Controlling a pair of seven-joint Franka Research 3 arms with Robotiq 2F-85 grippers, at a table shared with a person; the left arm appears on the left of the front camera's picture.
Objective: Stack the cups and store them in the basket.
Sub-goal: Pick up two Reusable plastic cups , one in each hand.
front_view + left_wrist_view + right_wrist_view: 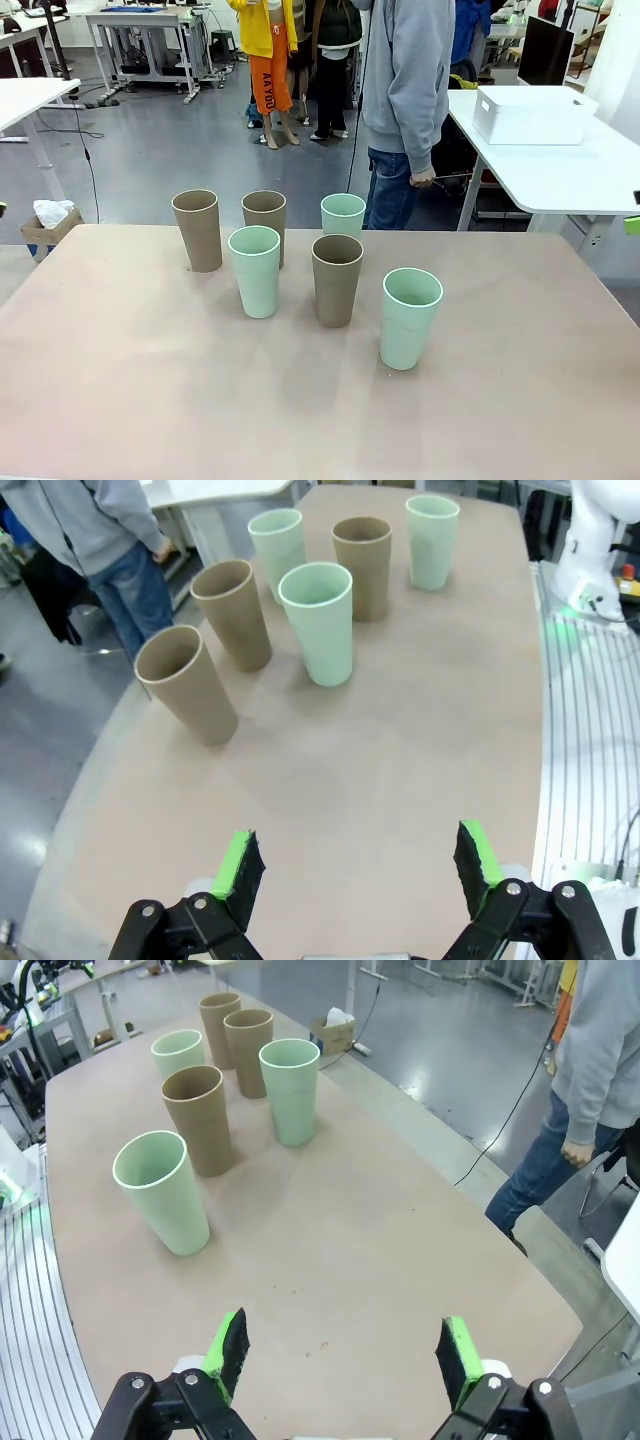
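Observation:
Several cups stand upright and apart on the tan table [150, 400]: three brown [197, 230] [264, 225] [337, 280] and three mint [343, 215] [255, 270] [410, 317]. The white basket [530, 115] sits on a separate white table at the far right. My left gripper [358, 865] is open over bare tabletop, well short of the nearest brown cup [187, 685]. The right gripper [344, 1352] is open too, with nothing between its fingers, a short way from the closest mint cup [162, 1192].
A person in a grey hoodie [405, 90] stands at the far edge, side-on to the table. A cardboard box [45, 228] sits on the floor at far left. The near half of the table is bare. The right arm's white base [600, 550] shows beside the table edge.

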